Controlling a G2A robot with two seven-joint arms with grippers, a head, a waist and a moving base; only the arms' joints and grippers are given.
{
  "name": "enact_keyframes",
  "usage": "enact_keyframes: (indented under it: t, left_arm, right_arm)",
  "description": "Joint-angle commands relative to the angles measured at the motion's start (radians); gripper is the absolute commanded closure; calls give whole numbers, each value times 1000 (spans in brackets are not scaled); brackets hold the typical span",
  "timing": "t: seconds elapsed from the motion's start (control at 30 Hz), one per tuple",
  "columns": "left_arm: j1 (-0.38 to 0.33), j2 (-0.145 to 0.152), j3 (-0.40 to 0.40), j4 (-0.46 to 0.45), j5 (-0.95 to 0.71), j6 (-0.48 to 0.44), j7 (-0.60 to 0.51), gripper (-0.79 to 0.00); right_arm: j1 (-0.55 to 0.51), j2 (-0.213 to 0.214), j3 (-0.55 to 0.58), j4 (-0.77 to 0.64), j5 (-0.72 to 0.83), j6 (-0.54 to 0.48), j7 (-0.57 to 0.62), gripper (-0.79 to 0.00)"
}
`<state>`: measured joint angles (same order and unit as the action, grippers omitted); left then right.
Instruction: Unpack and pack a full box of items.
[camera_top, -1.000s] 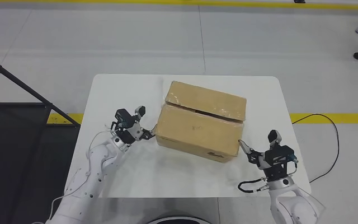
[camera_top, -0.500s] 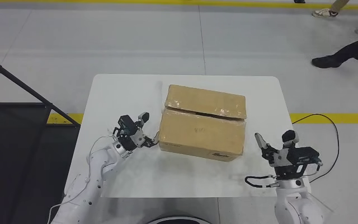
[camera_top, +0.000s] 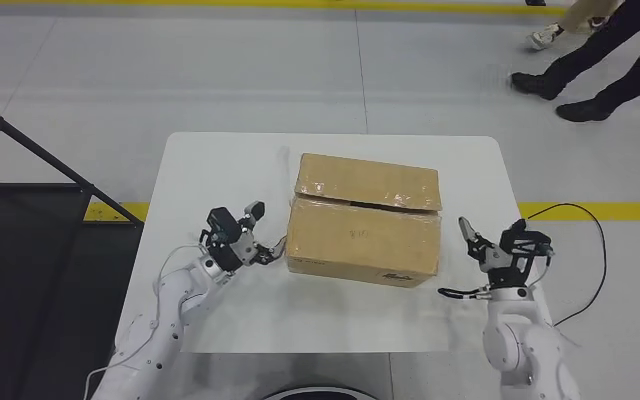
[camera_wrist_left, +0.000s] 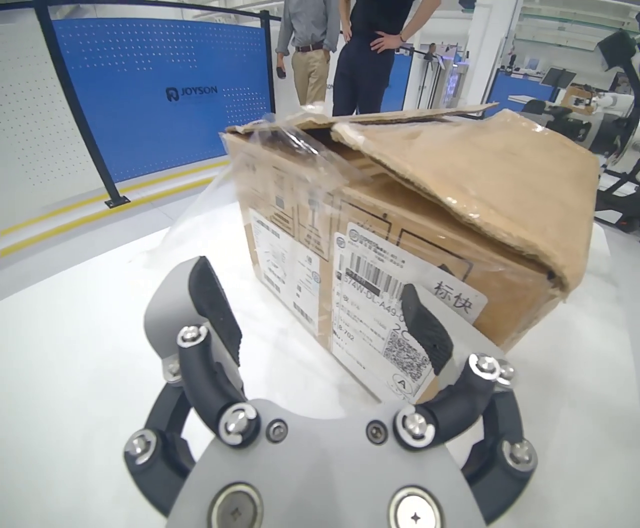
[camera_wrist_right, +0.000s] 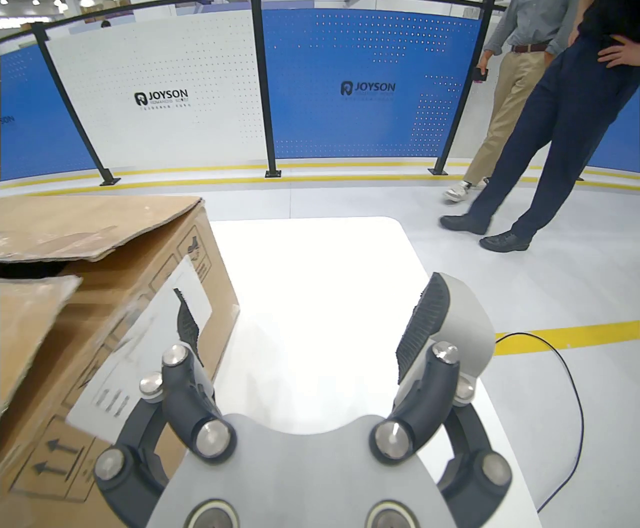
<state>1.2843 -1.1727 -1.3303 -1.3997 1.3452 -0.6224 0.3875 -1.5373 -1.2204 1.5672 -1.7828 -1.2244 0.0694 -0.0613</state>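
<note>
Left gripper (camera_wrist_left: 310, 290) is spread wide with nothing in it. It has black ribbed rubber pads (camera_wrist_left: 215, 305) on curved grey metal fingers, and it's aimed straight at the left short end of the box (camera_top: 365, 220), just beside it. Can't tell if one pad actually touches the cardboard.

Right gripper (camera_wrist_right: 307, 295) is the same build and also wide open and empty. It sits off the box's right end with a strip of bare table between them in the top view.

The box is plain brown corrugated cardboard, a long rectangular block sitting flat around the middle of the white, smooth, round-cornered table (camera_top: 220, 170). Its long axis runs side to side across the table, one end toward each arm, a touch skewed.

Both top flaps (camera_wrist_left: 465, 165) are folded down. They look pretty beat up, with creased, ragged, peeling edges and a dark gap along the lengthwise seam where they meet.

Loose clear tape (camera_wrist_left: 285, 150) is lifting off the top corner at the left end. That end face has white printed labels (camera_wrist_left: 380, 300) stuck on it.

A thin black cable (camera_top: 590, 240) loops on the grey floor right of the table.
</note>
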Motion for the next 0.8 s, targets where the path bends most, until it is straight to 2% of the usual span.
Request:
enact_keyframes:
  t: [0.0, 0.3, 0.77]
  left_arm:
    - [5, 1, -15, 5, -12, 23, 4, -785]
    - [42, 8, -86, 21, -56, 112, 19, -785]
    - [93, 11, -154, 7, -90, 246, 3, -785]
  right_arm:
    - [62, -4, -21, 60, 6, 7, 10, -785]
    - [236, -19, -111, 233, -6, -7, 41, -785]
    - [288, -28, -169, 256, -20, -96, 11, -785]
